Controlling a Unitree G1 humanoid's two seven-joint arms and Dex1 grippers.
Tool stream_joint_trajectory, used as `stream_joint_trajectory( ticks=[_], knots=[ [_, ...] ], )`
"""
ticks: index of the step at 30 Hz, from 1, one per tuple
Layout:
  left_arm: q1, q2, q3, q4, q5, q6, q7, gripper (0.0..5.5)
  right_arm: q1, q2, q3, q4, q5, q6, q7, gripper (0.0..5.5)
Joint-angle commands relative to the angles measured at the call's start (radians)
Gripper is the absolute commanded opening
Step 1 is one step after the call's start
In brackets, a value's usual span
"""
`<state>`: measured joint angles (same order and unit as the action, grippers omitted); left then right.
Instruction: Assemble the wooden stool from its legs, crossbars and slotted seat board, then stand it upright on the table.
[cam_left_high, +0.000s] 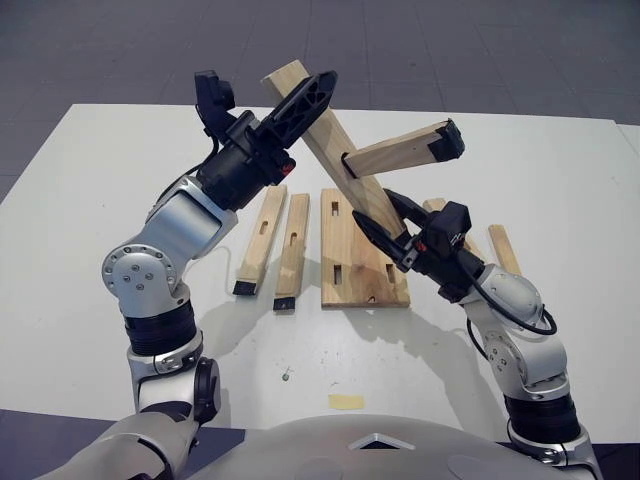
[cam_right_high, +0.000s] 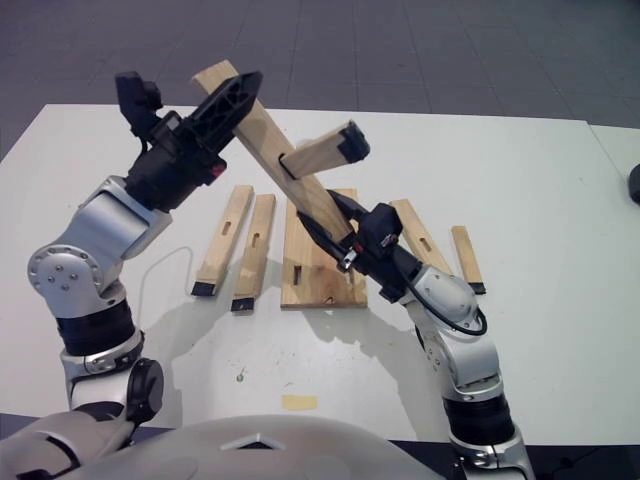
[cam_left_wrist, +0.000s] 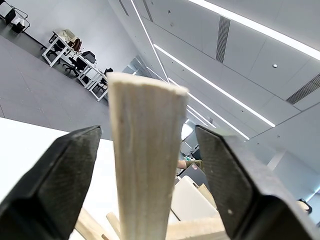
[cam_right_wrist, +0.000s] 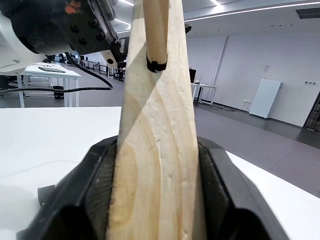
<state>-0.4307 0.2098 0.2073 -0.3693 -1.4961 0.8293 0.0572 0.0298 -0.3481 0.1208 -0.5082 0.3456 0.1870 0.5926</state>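
While the leg (cam_left_high: 335, 150) hangs tilted above the tabletop (cam_left_high: 100, 180) at frame centre, the right end effector (cam_left_high: 380, 213) is clenched on its lower end. Crossbar (cam_left_high: 395, 155) is plugged into the leg's side and sticks toward the upper right, tip capped black. Left end effector (cam_left_high: 312, 92) is released, its fingers (cam_left_wrist: 60, 180) straddling the leg's top end with gaps on both sides. Seat board (cam_left_high: 360, 285) lies flat below, far end hidden by the leg. Two loose legs (cam_left_high: 262, 240) lie just left of it. More wooden pieces (cam_left_high: 503, 248) at right are partly covered by the right arm, kind unclear.
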Motion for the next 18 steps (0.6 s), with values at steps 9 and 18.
stream_joint_trajectory(
  ticks=[9,18],
  knots=[
    [0.008,0.035,-0.027,-0.027,0.024,-0.03,-0.03,1.28,0.001,-0.017,0.017,-0.009,-0.02,-0.007,-0.001,2.03],
    [-0.021,0.036,0.001,-0.016,0.024,-0.078,-0.045,1.12,-0.009,0.001,-0.009,0.029,-0.042,0.011,-0.048,2.5]
  ],
)
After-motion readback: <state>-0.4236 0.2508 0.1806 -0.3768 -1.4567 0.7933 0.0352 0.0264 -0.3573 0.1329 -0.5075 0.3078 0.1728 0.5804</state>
